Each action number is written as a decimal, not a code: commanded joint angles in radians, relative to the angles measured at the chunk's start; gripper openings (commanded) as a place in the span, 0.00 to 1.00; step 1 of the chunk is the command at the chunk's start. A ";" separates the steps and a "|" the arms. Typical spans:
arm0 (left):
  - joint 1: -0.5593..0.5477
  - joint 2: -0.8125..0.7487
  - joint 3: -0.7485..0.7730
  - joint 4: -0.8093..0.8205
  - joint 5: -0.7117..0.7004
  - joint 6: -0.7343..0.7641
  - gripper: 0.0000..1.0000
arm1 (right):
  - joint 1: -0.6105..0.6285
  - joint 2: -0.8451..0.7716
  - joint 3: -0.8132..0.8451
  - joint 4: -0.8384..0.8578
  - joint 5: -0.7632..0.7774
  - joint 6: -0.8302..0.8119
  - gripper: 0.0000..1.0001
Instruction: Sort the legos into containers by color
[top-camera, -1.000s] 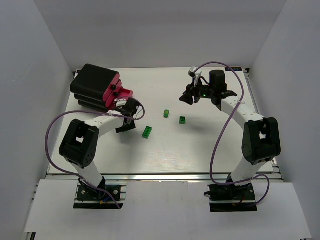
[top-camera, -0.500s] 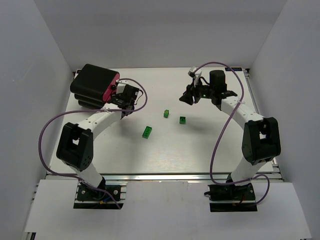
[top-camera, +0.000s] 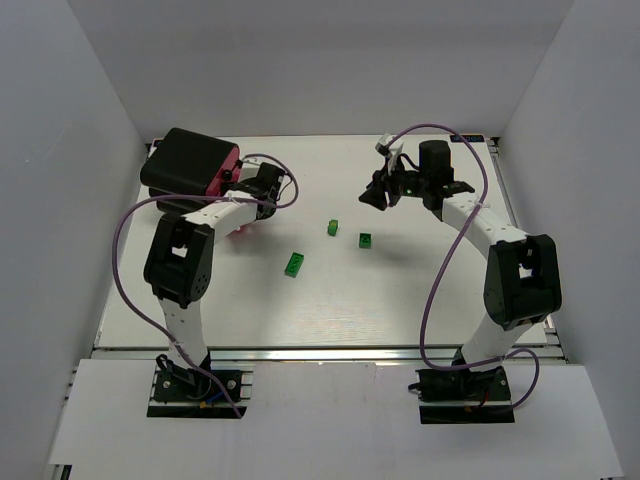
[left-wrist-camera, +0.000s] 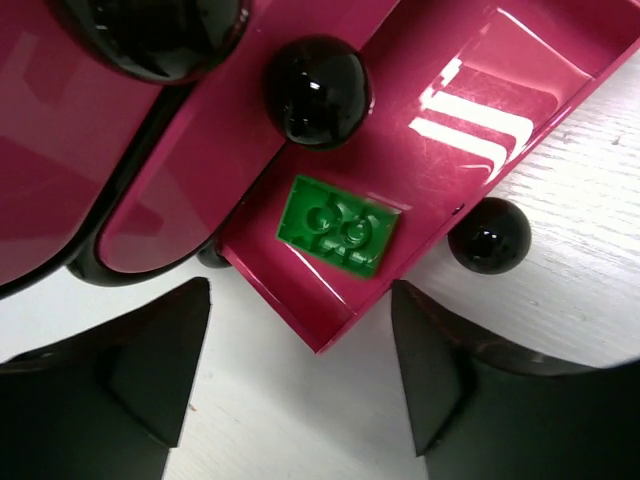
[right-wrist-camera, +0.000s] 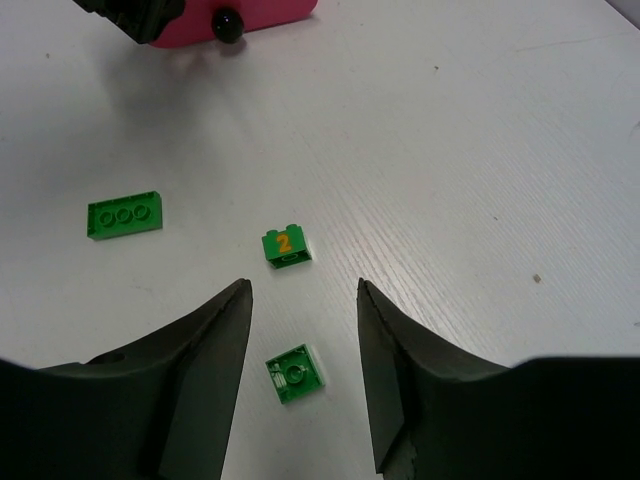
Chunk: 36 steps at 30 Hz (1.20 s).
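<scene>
Stacked magenta drawers with black knobs (left-wrist-camera: 317, 77) sit in a black cabinet (top-camera: 185, 160) at the table's back left. The lowest drawer (left-wrist-camera: 480, 110) is pulled out, and one green lego (left-wrist-camera: 338, 223) lies flat inside it. My left gripper (left-wrist-camera: 300, 340) hovers just in front of that drawer, open and holding nothing. Three more green legos lie mid-table: a long one (right-wrist-camera: 124, 217), one marked "2" (right-wrist-camera: 285, 244), and an upturned square one (right-wrist-camera: 296, 373). My right gripper (right-wrist-camera: 303, 300) hangs open above the square one, not touching it.
White walls close in the table on the left, back and right. The left arm's purple cable (top-camera: 125, 250) loops out beside its elbow. The right arm's cable (top-camera: 440, 270) arcs over the table's right side.
My left gripper has moved from the table in front of the cabinet back to the pulled-out drawer, and its jaws have opened wider. The right arm has not moved.
</scene>
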 joint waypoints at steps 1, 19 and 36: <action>0.010 -0.040 0.039 -0.012 -0.037 -0.011 0.84 | 0.002 -0.040 0.006 0.004 -0.003 -0.032 0.52; 0.001 -0.636 -0.303 0.152 0.626 -0.171 0.79 | 0.171 0.265 0.241 -0.401 0.164 -0.357 0.89; 0.001 -1.124 -0.569 -0.033 0.600 -0.347 0.88 | 0.272 0.495 0.431 -0.383 0.273 -0.412 0.69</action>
